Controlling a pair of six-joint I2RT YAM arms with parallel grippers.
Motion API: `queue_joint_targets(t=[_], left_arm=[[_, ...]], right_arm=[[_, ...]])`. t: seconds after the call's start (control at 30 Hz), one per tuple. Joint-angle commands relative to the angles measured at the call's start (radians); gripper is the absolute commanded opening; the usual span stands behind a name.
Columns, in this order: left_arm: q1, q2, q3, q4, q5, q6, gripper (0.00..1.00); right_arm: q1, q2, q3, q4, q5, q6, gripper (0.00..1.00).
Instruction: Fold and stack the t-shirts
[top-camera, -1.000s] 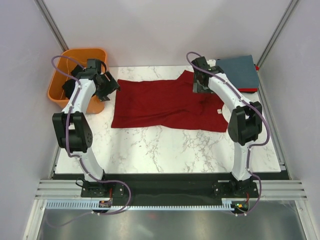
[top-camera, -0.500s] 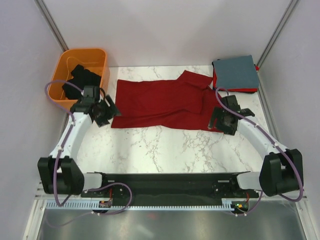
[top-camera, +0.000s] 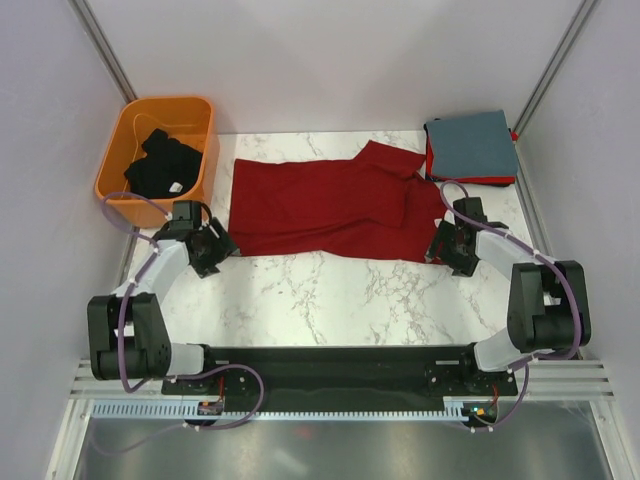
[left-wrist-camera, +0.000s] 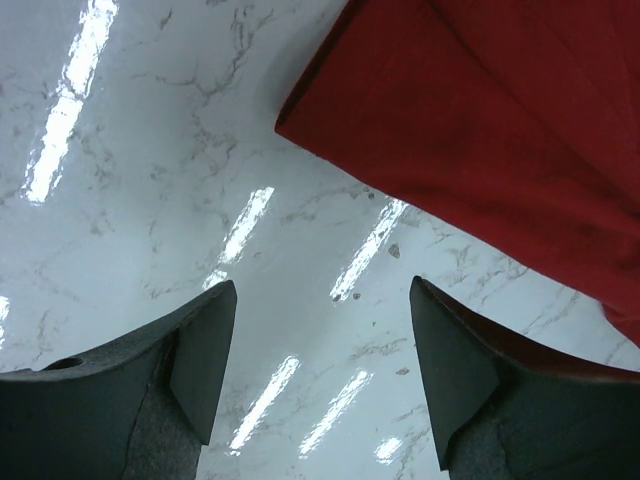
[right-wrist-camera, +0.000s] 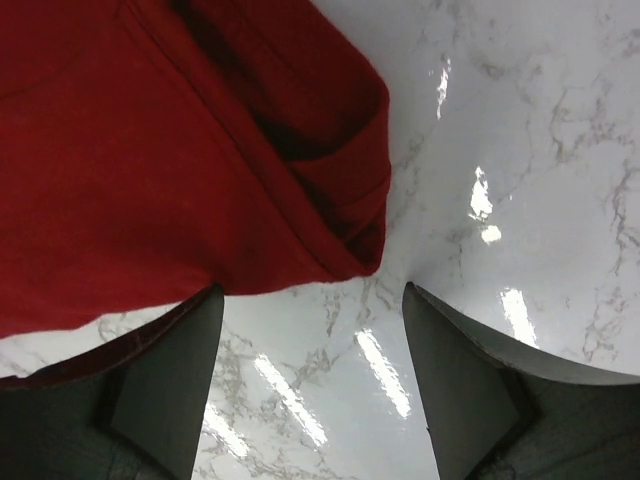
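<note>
On marble table (top-camera: 330, 300), dark red t-shirt (top-camera: 320, 205) spread out, left hand (top-camera: 213, 248) wide by near corner, right hand (top-camera: 447, 245) wide likewise

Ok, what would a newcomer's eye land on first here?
The dark red t-shirt spread across the marble table, the left gripper and right gripper open at its near corners. Then the orange basket far left holding a black shirt, and the folded grey-blue shirt atop a red one far right.

Shows a white, grey-veined marble worktop (top-camera: 340, 300), glossy with streaks of reflected light. Shows an orange plastic basket (top-camera: 170, 102) just beside its far left corner, pale walls with slanted metal posts (top-camera: 100, 45) behind, and a slotted rail (top-camera: 330, 408) along the near edge.
</note>
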Motion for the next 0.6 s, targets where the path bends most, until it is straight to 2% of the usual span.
queue_joint_targets(t=[0.0,0.23,0.3,0.37,0.5,0.57], left_arm=[[0.003,0.037,0.009,0.098,-0.028,-0.039,0.77],[0.002,0.163,-0.006,0.224,-0.051,-0.104,0.73],[0.005,0.213,0.006,0.243,-0.071,-0.111,0.71],[0.003,0.262,0.023,0.252,-0.074,-0.124,0.65],[0.003,0.316,0.072,0.254,-0.1,-0.141,0.62],[0.003,0.332,0.098,0.254,-0.106,-0.144,0.53]], right_arm=[[-0.018,0.034,0.014,0.066,-0.004,-0.033,0.8],[-0.037,0.068,-0.006,0.1,-0.004,-0.05,0.77],[-0.04,0.071,-0.006,0.103,-0.007,-0.059,0.72],[-0.04,0.071,-0.006,0.104,-0.005,-0.062,0.65],[-0.077,0.077,-0.004,0.107,-0.004,-0.065,0.5],[-0.081,0.083,-0.003,0.109,-0.004,-0.065,0.35]])
